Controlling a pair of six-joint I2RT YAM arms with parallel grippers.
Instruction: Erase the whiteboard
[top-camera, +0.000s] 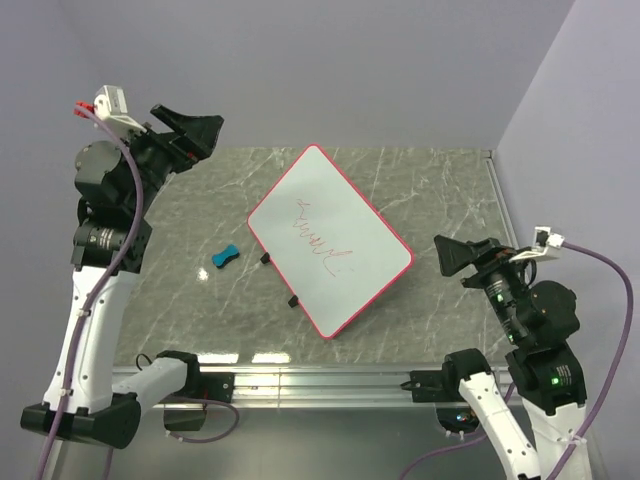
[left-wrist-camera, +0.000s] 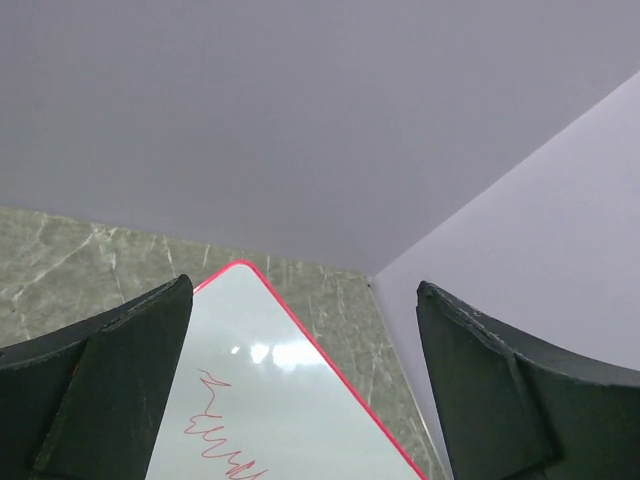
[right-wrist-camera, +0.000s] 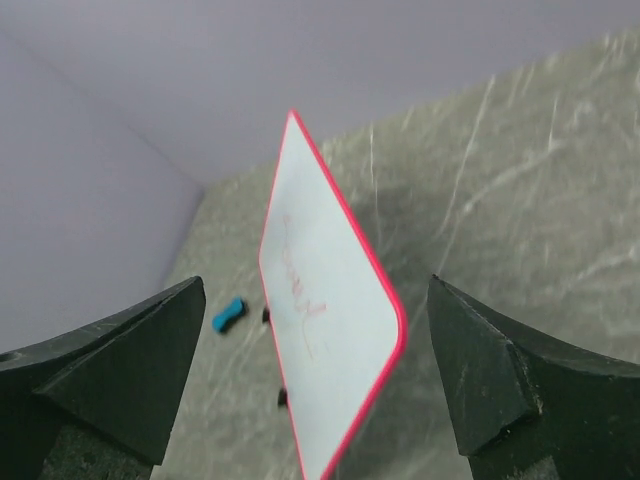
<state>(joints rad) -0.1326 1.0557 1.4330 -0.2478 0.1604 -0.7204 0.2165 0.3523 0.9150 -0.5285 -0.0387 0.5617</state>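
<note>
Arm bases (top-camera: 80, 420) sit at the near edge. Left gripper (top-camera: 200, 135) hangs high over the far-left of the table (top-camera: 430, 190), fingers spread, empty. Blue eraser (top-camera: 225, 256) lies left of centre, near the whiteboard's (top-camera: 345, 215) left edge, not touching it, nothing holding it. Whiteboard sits tilted mid-table, turned diagonal, red scribble (top-camera: 315, 235) fully intact. Right gripper (top-camera: 450, 258) hovers at the right, just off the board's right corner, fingers spread, empty. My read: nothing done yet; eraser pickup and all wiping are left.
</note>
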